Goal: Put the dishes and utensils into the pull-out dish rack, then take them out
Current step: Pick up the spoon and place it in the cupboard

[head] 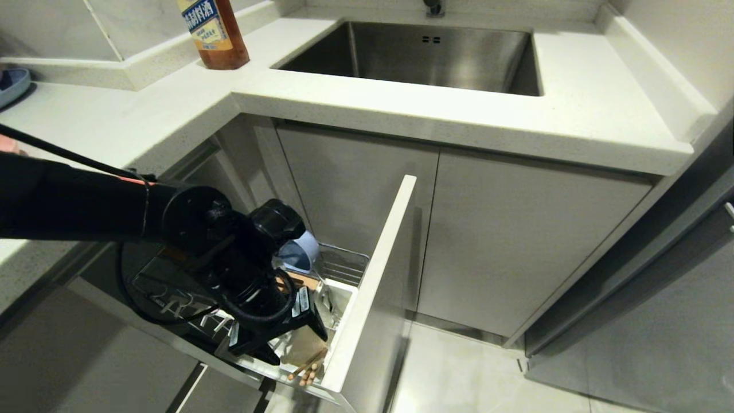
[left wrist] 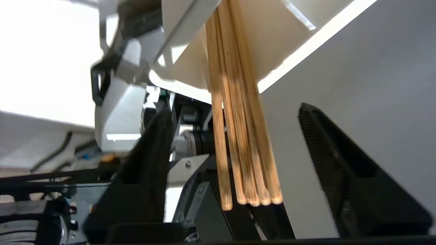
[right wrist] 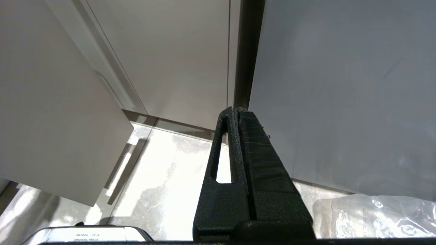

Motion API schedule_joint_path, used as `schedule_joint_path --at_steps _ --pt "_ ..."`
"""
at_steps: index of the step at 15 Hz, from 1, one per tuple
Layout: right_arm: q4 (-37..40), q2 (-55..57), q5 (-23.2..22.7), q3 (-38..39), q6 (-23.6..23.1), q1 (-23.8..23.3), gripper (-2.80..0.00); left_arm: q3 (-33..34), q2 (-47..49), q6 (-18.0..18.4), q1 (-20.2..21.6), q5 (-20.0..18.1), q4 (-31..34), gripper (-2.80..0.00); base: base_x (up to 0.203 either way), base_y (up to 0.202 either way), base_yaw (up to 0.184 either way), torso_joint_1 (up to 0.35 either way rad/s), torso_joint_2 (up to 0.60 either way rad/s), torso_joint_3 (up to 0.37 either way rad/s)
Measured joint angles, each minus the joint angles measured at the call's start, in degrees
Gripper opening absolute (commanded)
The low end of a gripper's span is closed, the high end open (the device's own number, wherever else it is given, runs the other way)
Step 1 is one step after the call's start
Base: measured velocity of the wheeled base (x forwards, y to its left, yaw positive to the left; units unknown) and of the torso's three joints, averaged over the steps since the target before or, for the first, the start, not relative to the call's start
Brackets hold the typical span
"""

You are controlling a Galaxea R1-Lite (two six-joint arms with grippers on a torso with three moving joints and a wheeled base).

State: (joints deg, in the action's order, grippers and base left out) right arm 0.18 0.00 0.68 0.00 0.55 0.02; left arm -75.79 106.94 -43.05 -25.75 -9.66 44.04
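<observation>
A brown sauce bottle [head: 215, 31] with a yellow label stands on the white stone table [head: 585, 109], beside the steel sink [head: 436, 54]. The label carries blue Chinese characters, too small to read, and the bottle's top is cut off by the picture edge.

Below the table, the chrome wire pull-out dish rack [head: 344, 265] stands drawn out, its pale grey front panel [head: 375, 287] edge-on. Open floor [head: 470, 373] lies on the panel's far side from the rack.

The black left arm reaches down into the rack. Its left pincer [head: 298, 338] hangs just inside the front panel with its fingers [left wrist: 344, 170] spread apart, gripping nothing. A bundle of thin light wooden chopsticks [left wrist: 238, 136] stands between the open fingers, in the white rectangular utensil cup [head: 338, 298]; I cannot tell whether either finger touches them. In the head view only their ends [head: 307, 373] show beneath the pincer.

A light-blue round plastic bowl [head: 301, 252] sits in the rack behind the arm, which hides part of it. The arm also hides much of the rack.

The right pincer [right wrist: 238, 112] hangs closed near the cabinet doors [right wrist: 177, 64], holding nothing.
</observation>
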Motion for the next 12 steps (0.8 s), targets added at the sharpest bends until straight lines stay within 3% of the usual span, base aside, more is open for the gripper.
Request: schedule_joint_path --at_steps 8,10,11,12 --pt "-0.01 0.0 0.02 0.0 0.01 -0.02 -2.8 -2.47 -13.65 0.15 -0.79 8.51 0.24 0.0 0.0 0.0 0.0 0.0 0.0 0.0" --pt "0.0 0.0 0.02 0.0 0.02 -0.02 -2.8 -2.85 -18.23 1.67 -2.42 11.07 0.24 0.0 0.0 0.0 0.0 0.0 0.0 0.0" --pt "-0.02 0.0 0.02 0.0 0.02 0.0 -2.8 -2.95 -20.46 2.51 -3.44 12.23 0.27 -2.8 0.0 0.0 0.0 0.0 0.0 0.0" --pt "0.0 0.0 0.02 0.0 0.0 0.0 -2.8 -2.96 -22.74 3.32 -4.45 13.08 0.28 -2.8 0.0 0.0 0.0 0.0 0.0 0.0"
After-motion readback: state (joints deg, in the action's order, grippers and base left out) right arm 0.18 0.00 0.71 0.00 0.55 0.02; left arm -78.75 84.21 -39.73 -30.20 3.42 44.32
